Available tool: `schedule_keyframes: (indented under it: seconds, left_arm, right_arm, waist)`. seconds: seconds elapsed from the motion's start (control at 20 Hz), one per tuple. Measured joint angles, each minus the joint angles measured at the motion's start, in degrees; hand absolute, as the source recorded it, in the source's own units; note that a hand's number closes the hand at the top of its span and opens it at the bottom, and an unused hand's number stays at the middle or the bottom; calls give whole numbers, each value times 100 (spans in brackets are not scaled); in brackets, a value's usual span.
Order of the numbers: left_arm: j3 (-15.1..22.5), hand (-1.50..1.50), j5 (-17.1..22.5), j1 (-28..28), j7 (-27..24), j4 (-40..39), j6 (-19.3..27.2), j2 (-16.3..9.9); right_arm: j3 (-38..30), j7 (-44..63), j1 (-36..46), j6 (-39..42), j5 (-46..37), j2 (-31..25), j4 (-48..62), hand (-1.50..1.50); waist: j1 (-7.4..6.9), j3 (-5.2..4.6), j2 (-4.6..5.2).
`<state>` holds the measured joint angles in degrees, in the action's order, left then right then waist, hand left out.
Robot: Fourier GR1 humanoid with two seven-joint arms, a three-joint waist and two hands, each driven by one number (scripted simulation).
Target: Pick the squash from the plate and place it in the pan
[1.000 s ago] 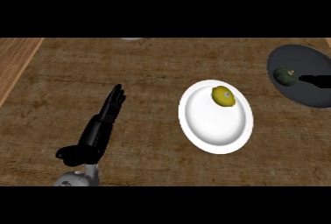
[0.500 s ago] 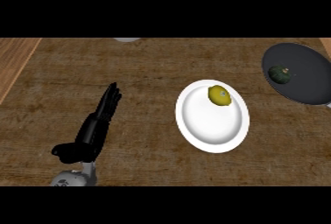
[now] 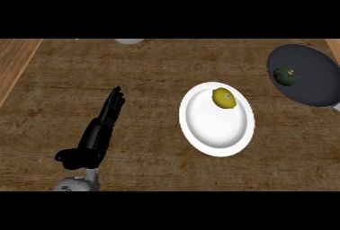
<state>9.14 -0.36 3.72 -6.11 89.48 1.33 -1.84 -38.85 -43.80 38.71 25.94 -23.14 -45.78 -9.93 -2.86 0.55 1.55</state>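
Note:
A dark green squash [image 3: 286,75] lies in the black pan [image 3: 315,85] at the upper right. On the white plate [image 3: 216,130] in the middle rests a small yellow fruit [image 3: 224,98], near the plate's upper edge. My left hand [image 3: 96,134] is at the lower left, open, fingers straight and pointing up the counter, well left of the plate and holding nothing. My right hand does not show.
The brown counter top [image 3: 153,72] spreads around the plate. A lighter wooden strip [image 3: 16,63] runs along the upper left. A pale round thing [image 3: 129,41] peeks in at the top edge.
The view has shifted, so the plate and pan sit further left in the picture. The left hand has dropped slightly toward the lower left. The squash stays in the pan.

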Motion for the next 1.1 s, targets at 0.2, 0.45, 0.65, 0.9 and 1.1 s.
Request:
schedule_keyframes:
  seconds: [0.2,0.45,0.65,0.9,1.1]
  left_arm:
    - [-5,0,5,-76,-63,7,-29,-21]
    - [10,0,10,-129,-57,41,-41,-12]
    - [11,0,10,-129,9,114,-49,-28]
    - [-38,0,19,-51,-30,-4,-55,-18]
    - [21,0,-34,-58,36,55,7,42]
  right_arm:
    - [93,-71,-159,10,-28,-41,-89,-150]
    - [190,-212,-372,-66,-40,-55,-176,-150]
    - [278,-241,-406,-165,-72,-70,-204,-150]
    - [388,-364,-525,-237,-110,-101,-218,-150]
    - [437,-468,-524,-436,-122,-97,-251,-150]
  waist:
    - [7,-2,-16]
    - [19,-2,-27]
    - [3,-4,-31]
    - [31,-4,-30]
    - [19,-6,-37]
